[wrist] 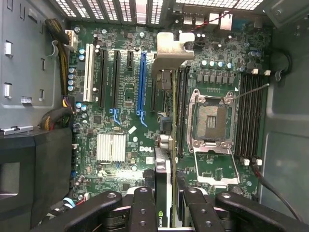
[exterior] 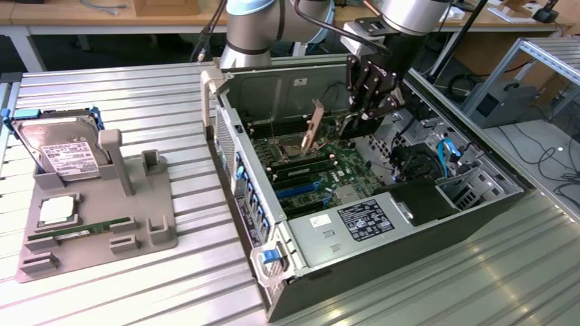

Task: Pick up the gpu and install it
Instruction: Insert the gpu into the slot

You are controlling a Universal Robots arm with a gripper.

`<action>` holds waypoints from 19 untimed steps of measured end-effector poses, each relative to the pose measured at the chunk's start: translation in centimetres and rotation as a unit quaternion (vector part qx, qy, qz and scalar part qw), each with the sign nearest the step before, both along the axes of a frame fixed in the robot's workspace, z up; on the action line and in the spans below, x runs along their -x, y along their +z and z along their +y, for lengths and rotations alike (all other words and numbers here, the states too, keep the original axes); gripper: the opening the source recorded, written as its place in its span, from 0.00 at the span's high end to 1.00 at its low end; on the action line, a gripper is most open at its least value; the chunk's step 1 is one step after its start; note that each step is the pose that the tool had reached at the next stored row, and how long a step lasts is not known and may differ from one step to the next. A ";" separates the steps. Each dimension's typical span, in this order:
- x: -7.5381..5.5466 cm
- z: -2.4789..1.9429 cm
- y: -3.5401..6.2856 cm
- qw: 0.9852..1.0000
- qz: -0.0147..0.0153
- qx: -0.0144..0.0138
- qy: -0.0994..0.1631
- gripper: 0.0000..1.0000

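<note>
Grips the gpu [exterior: 314,128] in the end effector [exterior: 358,119], inside the open computer case [exterior: 272,285] standing on the ribbed metal bench [exterior: 136,95]. Holds it on edge and a little tilted in the exterior view, with the brownish flat face toward the exterior view's left, over the green motherboard [exterior: 354,155]. In the wrist view, looks straight along the card: gpu [wrist: 171,48] seen edge-on as a thin line, with its silvery bracket at the far end and a small green logo close to the black fingers [wrist: 142,212]. There, shows the end effector [wrist: 171,215] clamped on both flat faces of the card (neither wide open nor fully shut). Places the card, in that view, between the long blue slot [wrist: 142,79] and the square processor socket [wrist: 212,121], just beside the black memory slots next to the socket. Not seated in the blue slot. Cannot tell from either view if the lower edge touches the board. Toward the exterior view's left, well apart from the case, a grey holder [exterior: 136,224] on the bench, carrying an upright hard drive [exterior: 62,153] with a white label and a narrow green memory stick [exterior: 77,232] lying low in its groove. At the case end nearest in the exterior view, a silver power supply [exterior: 363,221] with a black label.
</note>
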State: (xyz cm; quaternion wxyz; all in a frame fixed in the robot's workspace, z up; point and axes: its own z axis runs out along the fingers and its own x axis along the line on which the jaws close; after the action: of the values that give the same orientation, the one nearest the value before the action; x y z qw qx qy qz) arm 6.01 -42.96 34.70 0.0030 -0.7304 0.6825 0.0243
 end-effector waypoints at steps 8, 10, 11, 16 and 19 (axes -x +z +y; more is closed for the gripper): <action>0.0 -0.15 -0.22 1.000 0.000 0.000 0.000 0.73; 0.0 -0.17 -0.25 1.000 0.000 0.000 0.000 0.73; 0.0 -0.18 -0.27 1.000 0.000 0.000 0.000 0.73; 0.0 -0.28 -0.42 1.000 0.000 0.000 0.000 0.73; 0.0 -0.33 -0.50 1.000 0.000 0.000 0.000 0.73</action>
State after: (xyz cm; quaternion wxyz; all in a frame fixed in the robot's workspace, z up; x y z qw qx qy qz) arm 6.01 -43.29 34.19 0.0030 -0.7304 0.6825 0.0243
